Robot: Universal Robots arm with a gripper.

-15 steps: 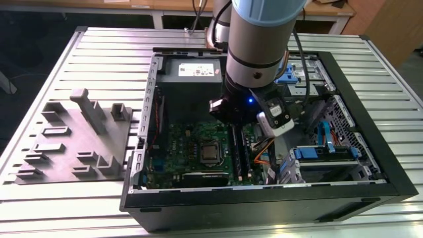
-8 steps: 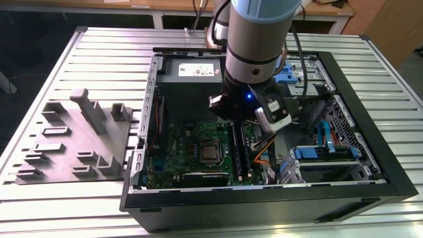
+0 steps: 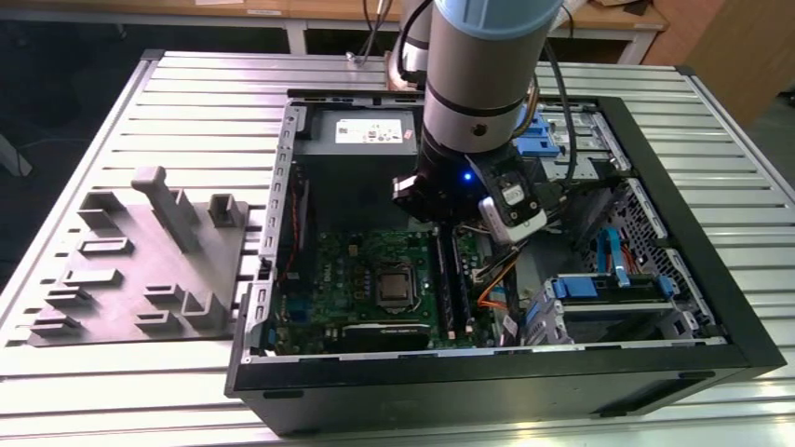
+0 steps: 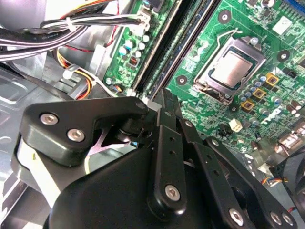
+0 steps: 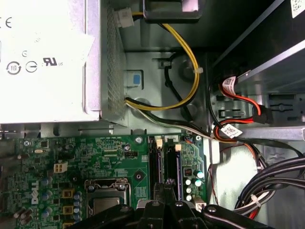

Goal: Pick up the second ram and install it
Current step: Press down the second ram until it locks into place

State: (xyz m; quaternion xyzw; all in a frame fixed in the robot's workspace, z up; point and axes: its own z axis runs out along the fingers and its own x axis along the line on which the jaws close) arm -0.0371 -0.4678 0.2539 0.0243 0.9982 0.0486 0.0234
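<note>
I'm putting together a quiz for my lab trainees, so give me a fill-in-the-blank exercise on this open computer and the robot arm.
1. The grey parts tray lies on the exterior view's ____ of the computer case.
2. The claw hangs just above the long ____ memory slots on the green board.
3. In the first wrist view, the cable looping beside the power supply is ____.

Missing words: left; black; yellow.

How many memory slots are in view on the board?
2. They run side by side next to the processor socket: one memory slot nearer it, the other farther off. The hand covers one end; more may be hidden.
</note>
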